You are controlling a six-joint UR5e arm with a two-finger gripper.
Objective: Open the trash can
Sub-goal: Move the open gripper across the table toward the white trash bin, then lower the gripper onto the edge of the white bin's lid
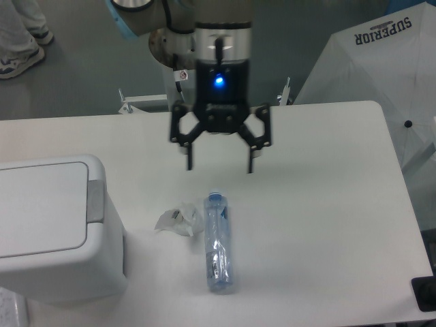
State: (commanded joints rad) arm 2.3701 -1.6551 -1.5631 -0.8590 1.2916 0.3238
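The trash can (51, 228) sits lid-down at our eight o'clock; our gripper (219, 165), fingers spread and empty, hovers above the bottle (218, 243).

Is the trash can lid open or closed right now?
Closed. The flat lid lies level on the trash can, its grey push tab untouched; the gripper hangs apart, jaws spread.

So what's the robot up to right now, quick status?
Gripper open, empty, hanging above the table. Trash can at the left, lid shut, untouched. Plastic bottle and crumpled wrapper lie to the right of the can.
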